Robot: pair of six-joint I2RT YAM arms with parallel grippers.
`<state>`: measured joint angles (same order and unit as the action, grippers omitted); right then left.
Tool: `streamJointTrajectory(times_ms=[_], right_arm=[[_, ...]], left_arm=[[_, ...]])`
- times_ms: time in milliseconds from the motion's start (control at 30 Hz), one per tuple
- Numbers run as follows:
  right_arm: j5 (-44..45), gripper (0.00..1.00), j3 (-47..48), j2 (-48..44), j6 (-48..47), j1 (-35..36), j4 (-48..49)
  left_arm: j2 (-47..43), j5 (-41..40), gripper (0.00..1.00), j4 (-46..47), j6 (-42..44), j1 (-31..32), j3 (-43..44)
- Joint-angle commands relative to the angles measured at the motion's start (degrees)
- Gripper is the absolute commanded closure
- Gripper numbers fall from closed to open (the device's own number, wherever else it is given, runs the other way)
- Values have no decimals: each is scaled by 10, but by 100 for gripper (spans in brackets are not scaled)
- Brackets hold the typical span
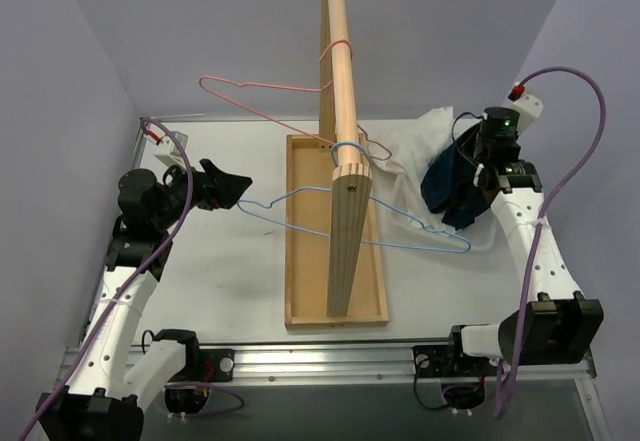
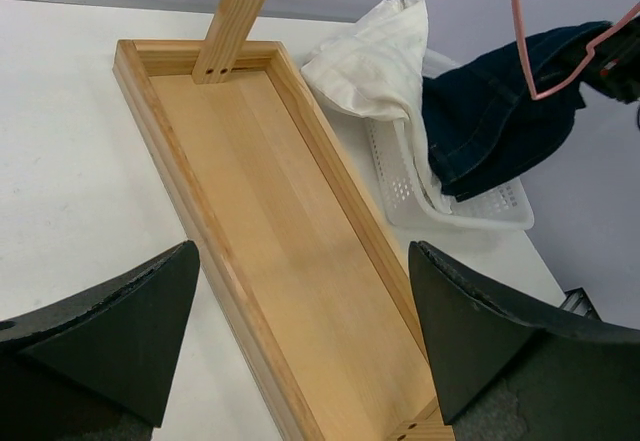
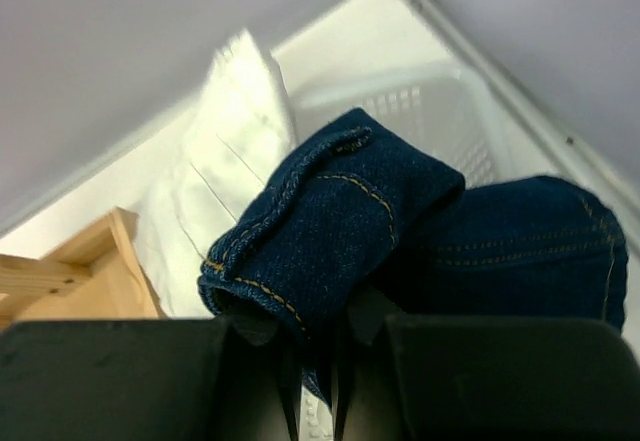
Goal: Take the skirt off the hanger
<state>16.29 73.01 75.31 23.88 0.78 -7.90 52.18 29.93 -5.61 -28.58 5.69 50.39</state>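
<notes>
Left gripper [image 1: 232,187] [image 2: 305,331]: fingers spread wide, nothing between them. It hangs over the left side of the white worktop [image 1: 235,281], pointing at the long, shallow wooden tray [image 1: 299,261] [image 2: 187,196] that forms the base of the clothes rack.

Right gripper [image 1: 482,173] [image 3: 320,351]: fingers closed on a fold of the dark blue denim skirt [image 1: 450,186] [image 2: 490,121] [image 3: 340,221]. In the right wrist view I see the cloth pinched between the two black fingers, orange stitching showing.

The skirt hangs bunched from that grip near the far right corner of the worktop, above the white perforated plastic basket [image 2: 470,216] [image 3: 440,111]. A crumpled white cloth [image 1: 415,141] [image 2: 375,61] [image 3: 215,181] sits in the basket on its tray side.

The light blue wire hanger [image 1: 290,225] hangs by its hook on the round wooden rod [image 1: 340,51], its arms bare. Its right tip is just beside the skirt's lower edge; I cannot tell whether they touch.

The pink wire hanger [image 1: 270,87] [image 2: 521,31] hangs farther back on the same rod, also bare.
</notes>
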Motion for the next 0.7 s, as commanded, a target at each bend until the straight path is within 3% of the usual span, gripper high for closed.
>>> streamJointTrajectory(times_ms=[0, 100, 133, 200, 233, 333, 567, 667], right_arm=[[-42, 100, -48, 62, 50, -5, 13], [-126, 90, -52, 157, 43, -35, 0], [-140, 77, -48, 203, 38, -37, -14], [-180, 63, -38, 234, 20, -38, -20], [-179, 51, -31, 244, 15, -37, -29], [-144, 33, -17, 210, -1, -34, -40], [-157, 13, 20, 101, -23, -37, -63], [-225, 9, 6, 78, -27, -37, -32]], left_arm=[[-5, -6, 6, 18, 7, 4, -1], [-5, -1, 6, 26, -2, 4, -3], [-5, 0, 6, 28, -4, 5, -3], [-5, 0, 6, 28, -6, 5, -1], [-6, 0, 6, 28, -6, 6, 0], [-7, -3, 6, 22, -3, 7, 5], [-3, -4, 6, 33, -10, 8, 2], [-1, -1, 6, 42, -18, 9, 0]])
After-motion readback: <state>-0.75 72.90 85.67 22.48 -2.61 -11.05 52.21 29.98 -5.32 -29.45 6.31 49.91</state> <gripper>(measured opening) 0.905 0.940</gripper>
